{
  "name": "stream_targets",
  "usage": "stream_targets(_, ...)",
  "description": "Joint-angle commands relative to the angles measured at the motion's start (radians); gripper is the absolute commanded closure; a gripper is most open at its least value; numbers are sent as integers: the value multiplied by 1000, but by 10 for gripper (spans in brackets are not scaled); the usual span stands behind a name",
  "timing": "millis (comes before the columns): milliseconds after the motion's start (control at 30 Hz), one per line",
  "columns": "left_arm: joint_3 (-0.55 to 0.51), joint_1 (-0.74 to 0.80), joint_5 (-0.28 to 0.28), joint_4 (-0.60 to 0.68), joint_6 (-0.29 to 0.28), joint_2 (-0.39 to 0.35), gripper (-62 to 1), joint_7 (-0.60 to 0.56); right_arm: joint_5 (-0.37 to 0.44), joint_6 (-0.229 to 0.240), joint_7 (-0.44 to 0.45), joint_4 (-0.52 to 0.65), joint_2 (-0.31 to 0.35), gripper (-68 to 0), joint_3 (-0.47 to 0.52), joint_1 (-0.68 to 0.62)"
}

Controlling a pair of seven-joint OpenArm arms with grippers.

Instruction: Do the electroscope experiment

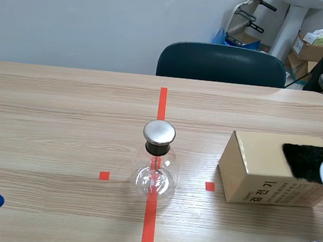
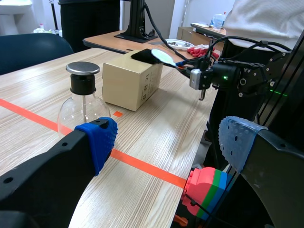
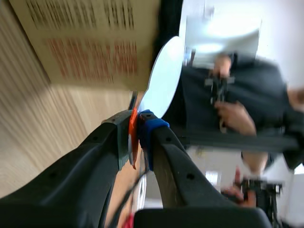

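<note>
Electroscope: the electroscope (image 1: 155, 174) is a clear glass flask with a black stopper and a round metal cap (image 1: 159, 132). It stands upright on the red tape line (image 1: 149, 222) at the middle of the table (image 1: 65, 118), between two small red squares.
Cardboard box: the cardboard box (image 1: 270, 170) lies to the right of the electroscope, apart from it, with printed text on its near face.
Black cloth: the black cloth (image 1: 308, 161) lies on top of the box at its right end.
White disc: the white disc (image 3: 164, 78) has an orange handle (image 3: 133, 130). It is at the right end of the cloth, over the box top; whether it touches cannot be told.
Right gripper: the right gripper (image 3: 137, 137) is at the near right, with its fingers clamped narrowly on the orange handle.
Left gripper: the left gripper (image 2: 168, 142) is raised at the near left, well apart from the electroscope. Its blue pads (image 2: 97, 140) are spread wide and hold nothing.
Chair: a dark chair (image 1: 222, 64) stands at the far side of the table.
</note>
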Motion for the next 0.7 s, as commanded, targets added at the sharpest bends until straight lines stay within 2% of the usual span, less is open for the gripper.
stream_targets(0, -5, 0, 1, 23, -3, 2, -465, -18, -3, -41, 19, 2, 13, -17, 3, -2)
stream_targets(133, -5, 0, 1, 23, -3, 2, -465, -18, -5, -40, 164, 2, 13, -17, 1, -2)
stream_targets(200, -5, 0, 1, 23, -3, 2, -465, -18, -5, -41, 206, 2, 13, -17, 1, -2)
stream_targets(267, -5, 0, 1, 23, -3, 2, -465, -18, -3, -41, 186, 2, 13, -17, 1, -2)
stream_targets(433, -5, 0, 1, 23, -3, 2, -465, -18, -3, -41, 37, 2, 13, -17, 3, -2)
stream_targets(500, -5, 0, 1, 23, -3, 2, -465, -18, -4, -41, 39, 2, 13, -17, 3, -2)
stream_targets(667, -5, 0, 1, 23, -3, 2, -465, -18, -4, -42, 126, 2, 13, -17, -8, -2)
